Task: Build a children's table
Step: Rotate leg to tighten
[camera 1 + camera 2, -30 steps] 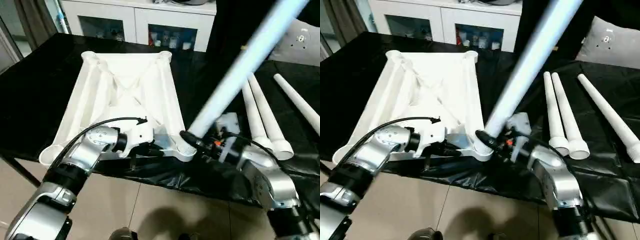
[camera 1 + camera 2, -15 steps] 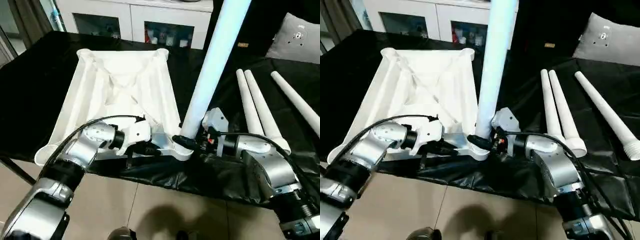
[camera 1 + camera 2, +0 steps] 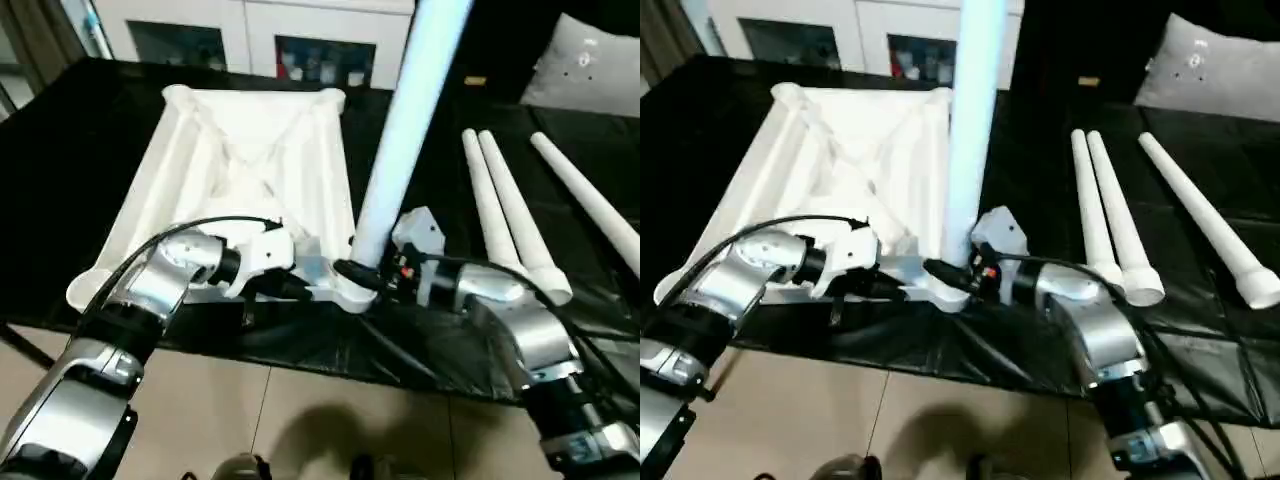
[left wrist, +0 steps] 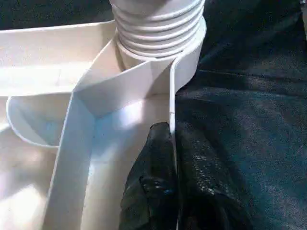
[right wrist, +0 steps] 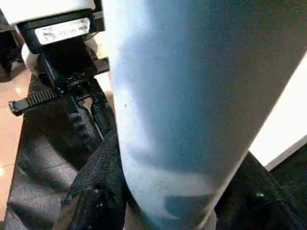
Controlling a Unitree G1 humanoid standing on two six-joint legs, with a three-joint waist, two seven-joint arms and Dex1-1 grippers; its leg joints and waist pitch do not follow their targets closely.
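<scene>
- While the right tool [image 3: 350, 272] is pinching the upright leg [image 3: 400, 140] near its threaded collar, that collar is sitting in the near corner socket [image 4: 184, 57].
- The left tool [image 4: 168, 158], pressed together, is clamping the top's rim [image 4: 171, 100] beside the socket.
- The inverted white top [image 3: 240, 170] is lying on the black table [image 3: 60, 140], with three loose legs [image 3: 500, 210] resting to its right.

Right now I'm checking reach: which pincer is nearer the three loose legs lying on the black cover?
Right. The right pincer grips the upright leg beside the loose legs; the left pincer clamps the tabletop's wall, farther away.
</scene>
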